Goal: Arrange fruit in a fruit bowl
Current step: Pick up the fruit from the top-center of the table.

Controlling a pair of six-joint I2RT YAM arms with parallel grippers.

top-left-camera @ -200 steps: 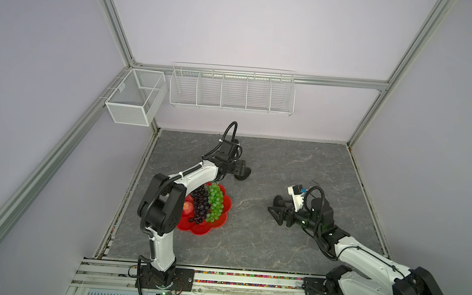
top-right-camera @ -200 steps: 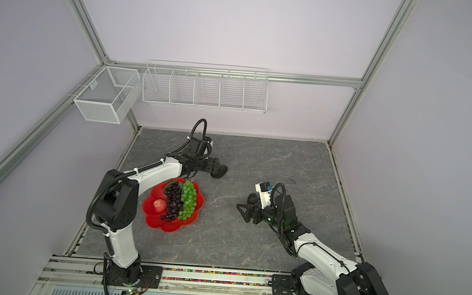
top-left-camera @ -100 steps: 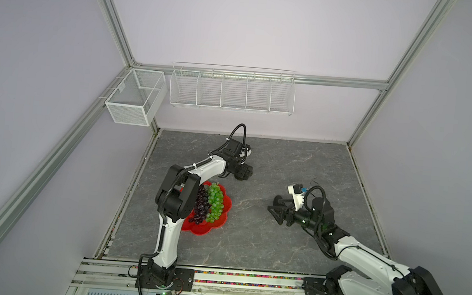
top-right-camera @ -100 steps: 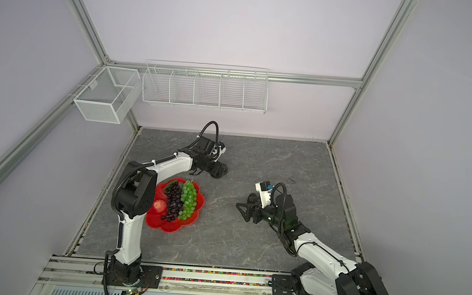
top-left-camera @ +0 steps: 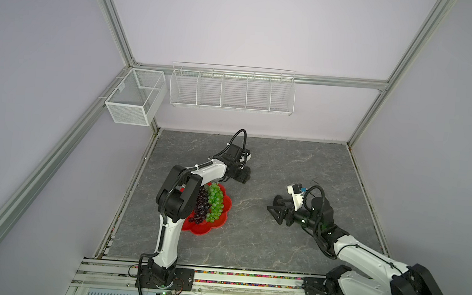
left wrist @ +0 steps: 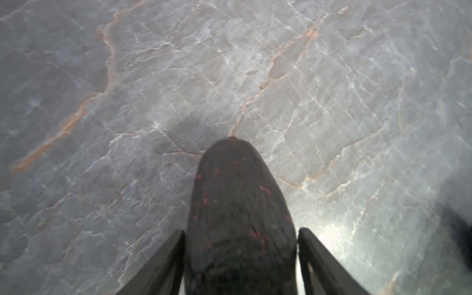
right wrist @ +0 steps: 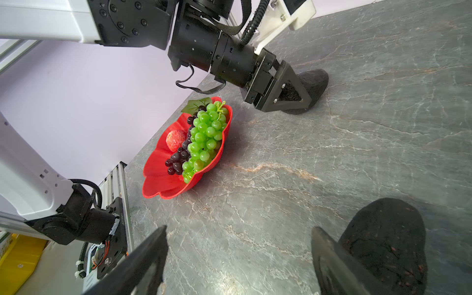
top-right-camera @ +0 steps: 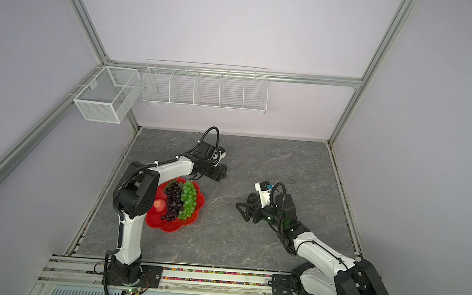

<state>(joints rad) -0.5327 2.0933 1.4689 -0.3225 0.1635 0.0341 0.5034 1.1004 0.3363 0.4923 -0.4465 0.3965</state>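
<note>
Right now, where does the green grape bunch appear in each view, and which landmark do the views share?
In a top view: green grape bunch left of centre.
In a top view: likewise.
Left wrist: not in it.
Right wrist: near mid-picture.
Landmark: red fruit bowl holding it, missing only from left wrist.

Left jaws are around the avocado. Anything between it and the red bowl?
Nothing visible lies on the table between the avocado and the red bowl. The bowl's nearest side is filled by the green grapes, though.
</note>
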